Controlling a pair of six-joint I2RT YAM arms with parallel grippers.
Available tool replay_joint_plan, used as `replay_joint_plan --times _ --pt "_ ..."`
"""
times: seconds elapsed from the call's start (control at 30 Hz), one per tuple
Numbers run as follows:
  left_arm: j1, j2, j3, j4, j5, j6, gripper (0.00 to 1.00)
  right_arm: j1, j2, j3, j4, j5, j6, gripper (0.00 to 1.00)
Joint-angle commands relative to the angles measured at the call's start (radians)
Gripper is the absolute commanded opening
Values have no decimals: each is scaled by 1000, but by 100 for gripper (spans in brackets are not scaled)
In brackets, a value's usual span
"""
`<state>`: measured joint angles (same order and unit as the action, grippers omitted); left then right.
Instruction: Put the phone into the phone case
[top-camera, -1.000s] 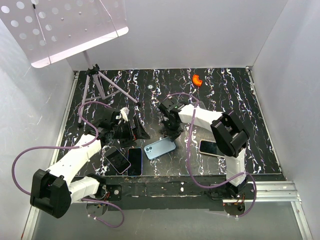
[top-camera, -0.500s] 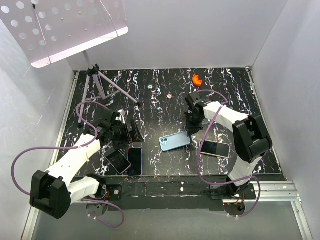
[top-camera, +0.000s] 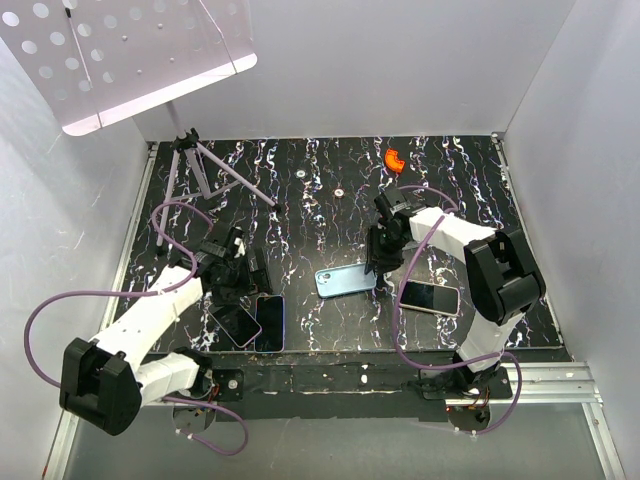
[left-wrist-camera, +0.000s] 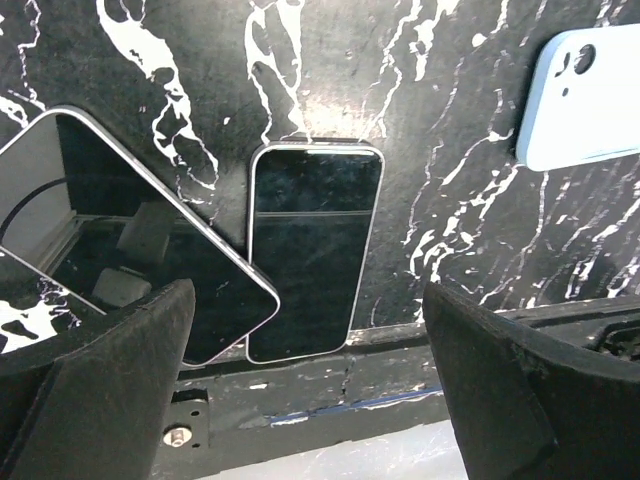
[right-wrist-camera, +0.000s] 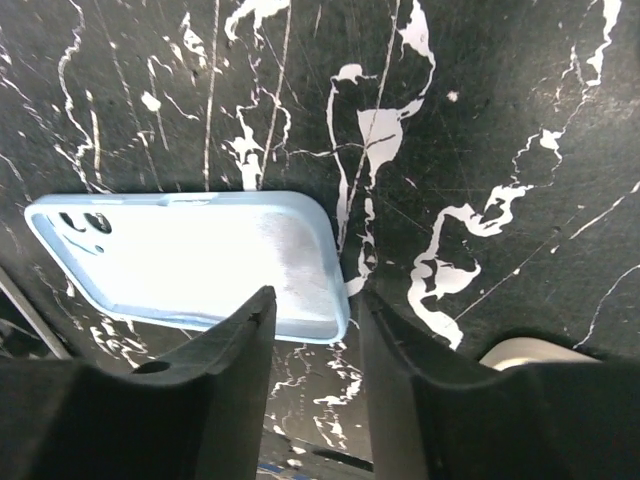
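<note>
The light blue phone case (top-camera: 345, 280) lies flat mid-table, camera cutout to the left. My right gripper (top-camera: 379, 262) hovers at its right end, open; in the right wrist view the case (right-wrist-camera: 190, 260) has its corner between the parted fingers of the gripper (right-wrist-camera: 317, 300), with a gap showing on the right side. Two dark phones lie face up near the front edge, one straight (left-wrist-camera: 315, 250) and one tilted (left-wrist-camera: 130, 240), its corner lapping the straight one. My left gripper (left-wrist-camera: 308, 290) hangs wide open above them, holding nothing. In the top view it (top-camera: 243, 280) sits just behind those phones (top-camera: 269, 322).
A third phone (top-camera: 430, 297) with a pale rim lies just right of the case. A small tripod (top-camera: 205, 165) stands at the back left, an orange object (top-camera: 394, 159) at the back. White walls enclose the table; the metal front rail (top-camera: 400, 375) runs along the near edge.
The right gripper carried the blue case rightward across the table, set it down and opened its jaws. The left gripper drew back toward the two dark phones.
</note>
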<state>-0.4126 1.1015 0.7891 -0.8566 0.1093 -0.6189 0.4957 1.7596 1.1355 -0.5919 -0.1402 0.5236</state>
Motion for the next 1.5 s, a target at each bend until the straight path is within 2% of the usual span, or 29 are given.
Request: replay_joint_plan --times 0.0,0.13,0.4,0.57,0.83,1.2,1.23,1.47 --pt "-25 24 28 -64 -121 -28 98 -3 -37 -17 17 4 -2 53" --pt "-23 54 39 -116 -192 -82 100 -3 -63 -19 -2 19 -11 65" --pt "-22 28 -45 -85 -149 -248 100 -3 -107 -25 -16 19 -31 74" --pt "-5 27 -94 -70 -138 -307 100 -3 -124 -34 -20 16 -43 75" --pt "72 -15 -145 -78 -145 -315 100 -2 -137 -63 -13 -2 -50 75" --pt "155 -9 -243 8 -69 -337 100 -3 -144 -65 -8 -22 -54 75" --pt "156 -5 -252 16 -66 -340 96 -3 -143 -65 -8 -21 -56 75" --pt "167 11 -287 56 -79 -340 89 -3 -144 -69 -6 -32 -57 74"
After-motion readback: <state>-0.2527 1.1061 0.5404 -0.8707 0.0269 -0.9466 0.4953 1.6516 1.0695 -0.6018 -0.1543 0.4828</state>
